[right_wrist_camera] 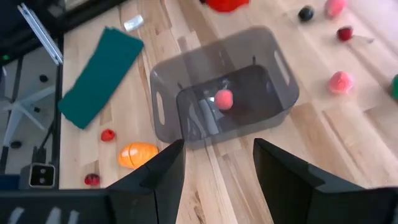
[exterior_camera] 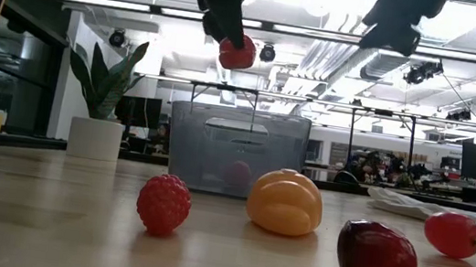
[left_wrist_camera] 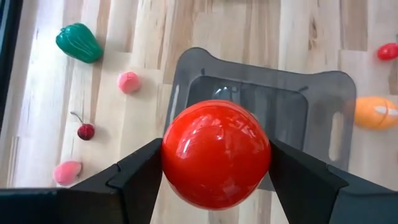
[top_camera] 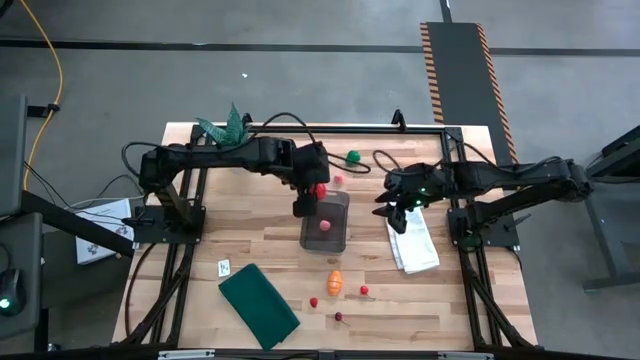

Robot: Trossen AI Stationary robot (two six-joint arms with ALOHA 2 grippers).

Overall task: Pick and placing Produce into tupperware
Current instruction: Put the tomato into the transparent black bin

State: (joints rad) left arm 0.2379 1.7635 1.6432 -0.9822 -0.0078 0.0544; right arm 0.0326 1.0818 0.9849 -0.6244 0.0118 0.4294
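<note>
Grey concrete floor surrounds your wooden bench (top_camera: 270,255) in the high view, where the left pincer (top_camera: 312,196) sits just above centre of the frame, gripping a red ball (top_camera: 320,190) over the top edge of the tupperware (top_camera: 325,222); the right pincer (top_camera: 398,209) hangs right of centre with its fingers apart and nothing between them, above a folded white cloth (top_camera: 415,245). You see a green piece (top_camera: 353,156) near the top, an orange piece (top_camera: 335,282) and small red berries (top_camera: 363,290) in the lower middle, and a dark green cloth (top_camera: 258,305) at lower left. From the low view, the red ball (exterior_camera: 237,52) hangs clamped in the upper middle above the tupperware (exterior_camera: 236,149), with a raspberry (exterior_camera: 163,204), the orange piece (exterior_camera: 285,202) and a cherry (exterior_camera: 376,260) on the bench in front, and a potted plant (exterior_camera: 102,97) at left. Your left wrist view shows the ball (left_wrist_camera: 216,154) squeezed between both fingers (left_wrist_camera: 140,180), the tupperware (left_wrist_camera: 261,93) lying beyond it. In the right wrist view, a pink piece (right_wrist_camera: 224,99) lies inside the tupperware (right_wrist_camera: 217,93) at centre frame, beyond the spread fingers (right_wrist_camera: 158,177).
</note>
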